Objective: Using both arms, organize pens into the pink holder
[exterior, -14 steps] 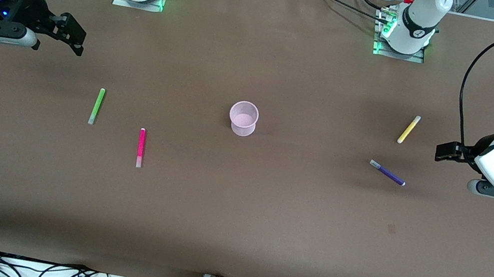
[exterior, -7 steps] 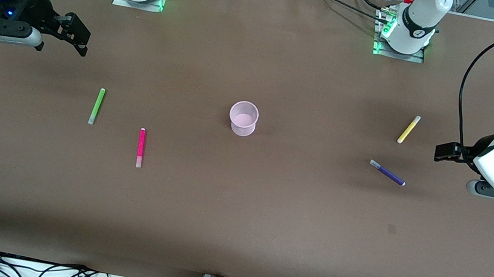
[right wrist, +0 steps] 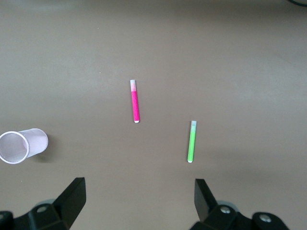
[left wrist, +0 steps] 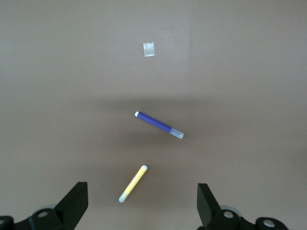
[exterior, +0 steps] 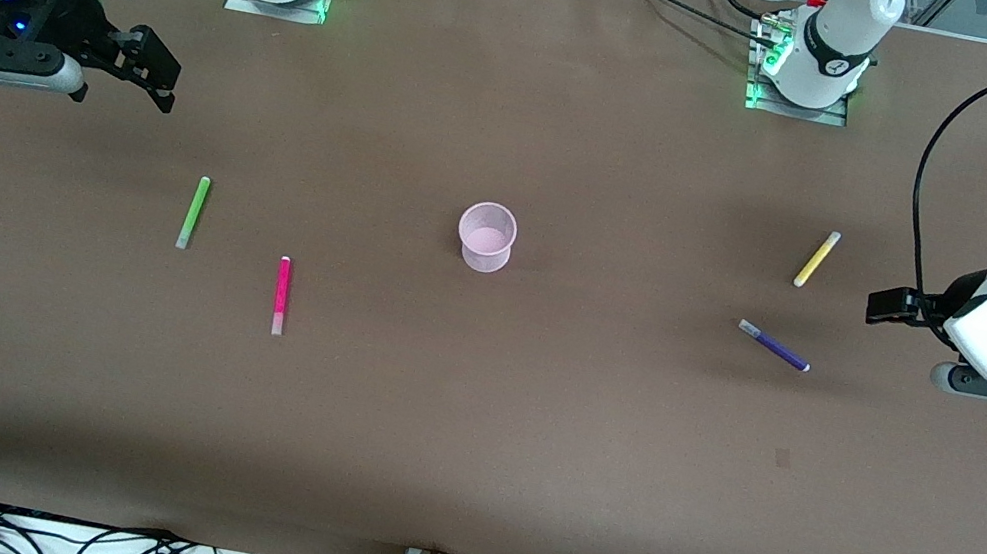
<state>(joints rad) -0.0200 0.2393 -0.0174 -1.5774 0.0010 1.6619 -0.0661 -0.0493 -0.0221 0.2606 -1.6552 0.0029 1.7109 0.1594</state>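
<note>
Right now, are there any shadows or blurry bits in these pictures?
Front view: sharp, with a dim band along the table edge nearest the camera. Left wrist view: a soft dark shadow around the purple pen. Right wrist view: even light, faint shadow beside the pink holder.

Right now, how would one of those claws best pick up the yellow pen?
Grip the yellow pen around its middle, coming straight down from above with the left claw turned so its fingers close across the thin barrel. It lies flat and alone on the table, so only its sides offer a hold.

Front view: high, facing both bases, whole table [exterior: 459,474].
Left wrist view: looks down, shares purple pen [left wrist: 159,124] [exterior: 774,346].
Right wrist view: looks down, shares green pen [right wrist: 192,141] [exterior: 192,211].
</note>
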